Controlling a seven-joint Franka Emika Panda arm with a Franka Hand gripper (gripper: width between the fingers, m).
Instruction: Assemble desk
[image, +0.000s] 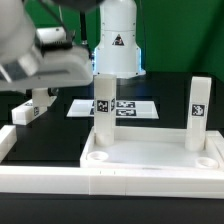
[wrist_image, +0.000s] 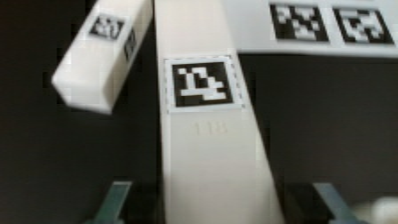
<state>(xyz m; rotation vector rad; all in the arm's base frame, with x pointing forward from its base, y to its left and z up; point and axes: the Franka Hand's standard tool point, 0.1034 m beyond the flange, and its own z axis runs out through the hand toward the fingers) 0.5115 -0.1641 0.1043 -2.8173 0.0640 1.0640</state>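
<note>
Black table (image: 170, 95), marker board (image: 117, 108) far middle. White tabletop (image: 150, 155) lies near, two legs upright in it: left leg (wrist_image: 210, 120) and right leg (image: 198, 110), sides as in the exterior view. Gripper (wrist_image: 222, 205) straddles the third leg, jaws closed on it. Third leg (image: 33, 109) is held, far left. Judgement: centre first, close squarely on the flat faces, and keep the leg plumb while seating.

No words or numbers to read, only a warning triangle (image: 117, 42) on the robot base (image: 117, 22) beyond the tabletop (image: 150, 165), and coded square tags on one standing leg (image: 102, 128), the other standing leg (image: 197, 128), the held leg (image: 32, 108) beside it, and the marker board (image: 138, 110) behind it
</note>
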